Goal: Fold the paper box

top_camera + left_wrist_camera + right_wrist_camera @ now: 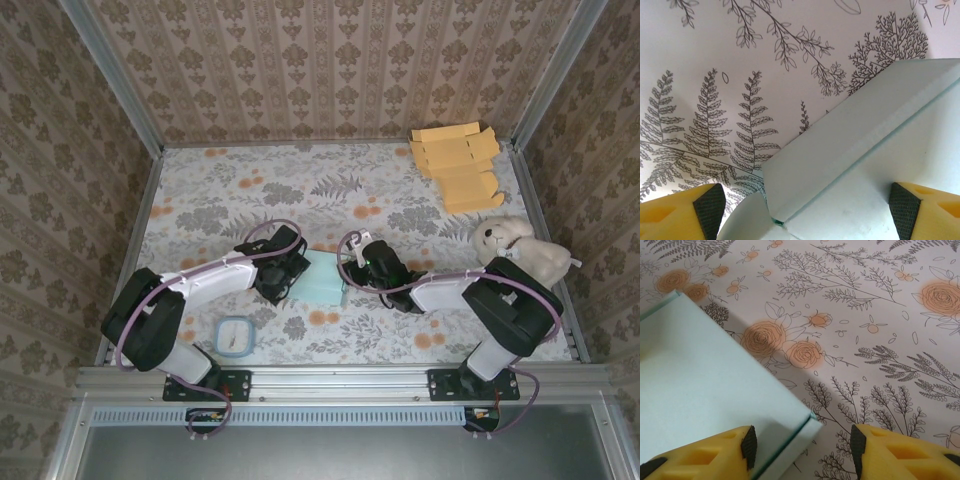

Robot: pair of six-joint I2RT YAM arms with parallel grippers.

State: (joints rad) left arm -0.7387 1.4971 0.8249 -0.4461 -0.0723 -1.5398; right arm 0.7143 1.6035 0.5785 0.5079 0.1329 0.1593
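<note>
The paper box (322,278) is pale mint and lies on the flowered tablecloth between the two arms. My left gripper (290,268) stands at its left side. In the left wrist view that gripper (805,217) is open, and the box (855,150) with its raised side wall and a curved flap lies between the yellow fingers (675,212). My right gripper (362,262) is at the box's right side. Seen from the right wrist, the right gripper (803,447) is open too, astride a corner of the box (705,380); its right pad stands apart from the box.
A flat orange paper box (457,165) lies at the back right. A cream plush toy (522,252) sits at the right edge. A small white lidded container (235,336) rests near the front left. Wallpapered walls close in the table.
</note>
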